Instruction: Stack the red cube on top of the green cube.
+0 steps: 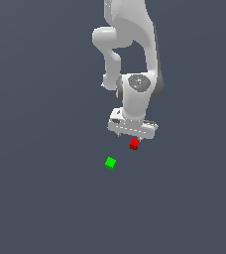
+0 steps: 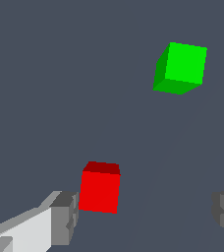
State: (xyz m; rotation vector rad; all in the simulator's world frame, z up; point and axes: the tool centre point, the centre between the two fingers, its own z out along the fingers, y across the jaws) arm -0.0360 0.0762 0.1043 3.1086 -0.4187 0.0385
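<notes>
Jaws of our gripper (image 2: 143, 216) stand spread wide, gripping nothing; the red cube (image 2: 99, 189) sits beside one finger (image 2: 65, 219), well apart from the green cube (image 2: 182, 67).

No text, label, brand, number or sign can be read in either view. The red cube (image 2: 99, 191) and the green cube (image 2: 181, 67) have plain faces with no marks on them. The white gripper (image 1: 133, 130) also carries no writing that can be read; only some small coloured dots show on the arm above it, too small to tell.
</notes>
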